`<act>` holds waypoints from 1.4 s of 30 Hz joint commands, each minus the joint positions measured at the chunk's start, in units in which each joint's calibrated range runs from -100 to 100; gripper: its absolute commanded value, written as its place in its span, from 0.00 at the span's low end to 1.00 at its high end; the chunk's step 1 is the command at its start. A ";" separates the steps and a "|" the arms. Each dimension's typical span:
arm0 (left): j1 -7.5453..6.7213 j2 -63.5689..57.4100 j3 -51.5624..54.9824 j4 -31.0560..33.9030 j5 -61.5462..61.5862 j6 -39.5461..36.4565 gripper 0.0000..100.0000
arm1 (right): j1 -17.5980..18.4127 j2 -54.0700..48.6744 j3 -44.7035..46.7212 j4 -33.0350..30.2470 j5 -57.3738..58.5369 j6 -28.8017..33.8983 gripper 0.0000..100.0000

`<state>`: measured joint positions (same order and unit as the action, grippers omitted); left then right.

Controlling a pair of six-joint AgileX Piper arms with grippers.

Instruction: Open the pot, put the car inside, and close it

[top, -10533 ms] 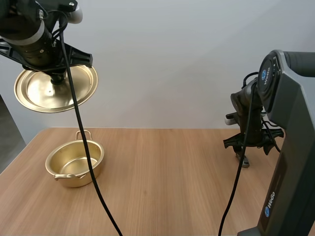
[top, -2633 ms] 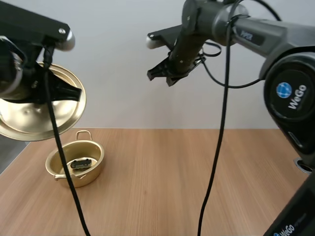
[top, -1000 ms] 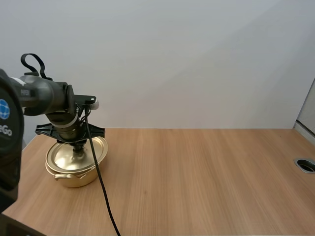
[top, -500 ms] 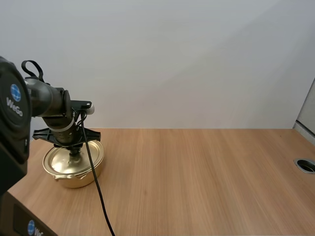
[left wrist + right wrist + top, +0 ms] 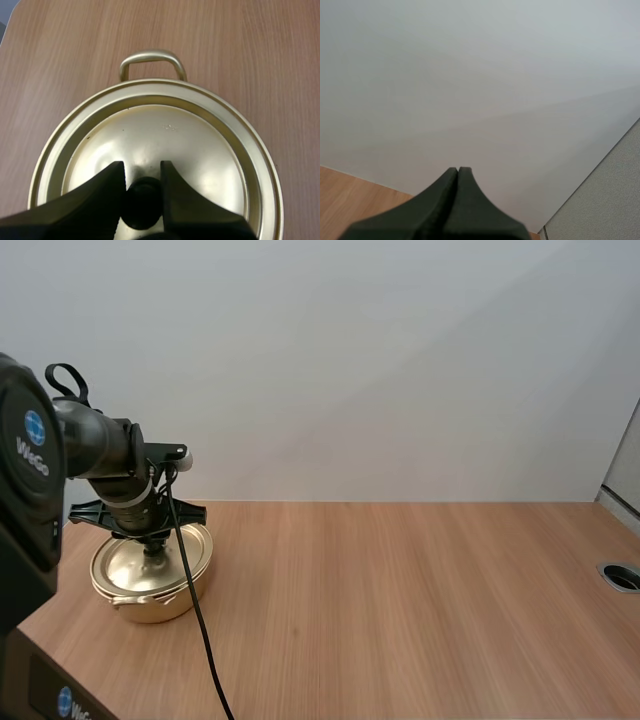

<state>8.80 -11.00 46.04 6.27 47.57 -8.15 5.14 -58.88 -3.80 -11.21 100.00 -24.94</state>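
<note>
A gold pot (image 5: 150,598) stands near the table's left end with its gold lid (image 5: 135,565) lying on it, so the inside is hidden. My left gripper (image 5: 152,550) reaches down from above and is shut on the lid's black knob (image 5: 152,558). In the left wrist view the two black fingers of the left gripper (image 5: 142,170) pinch the knob (image 5: 142,202) between them, in the middle of the lid (image 5: 170,140). One loop handle (image 5: 152,60) of the pot sticks out beyond the lid's rim. My right gripper (image 5: 458,172) is shut on nothing, its fingers one dark wedge held up before a pale wall.
The wooden table (image 5: 400,600) stretches away to the right of the pot. A round cable hole (image 5: 620,575) sits in it at the far right edge. The table's left edge runs close beside the pot.
Over the last second my left gripper has held the lid still on the pot. Earlier the pot stood open with a dark toy car inside.
</note>
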 commanded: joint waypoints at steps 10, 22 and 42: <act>0.04 3.30 0.07 0.00 2.01 0.50 0.00 | -0.01 -0.07 -0.06 0.17 0.00 0.11 0.00; 0.04 4.42 0.07 0.00 2.17 0.41 0.00 | -0.01 -0.07 -0.06 0.17 0.00 0.19 0.00; 0.04 -1.27 -1.25 5.07 -8.99 3.20 1.00 | -0.01 -0.07 -0.06 1.96 0.00 0.31 0.00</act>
<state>8.80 -11.53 45.56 11.47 39.60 -4.95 5.14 -58.88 -3.80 -9.28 100.00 -24.67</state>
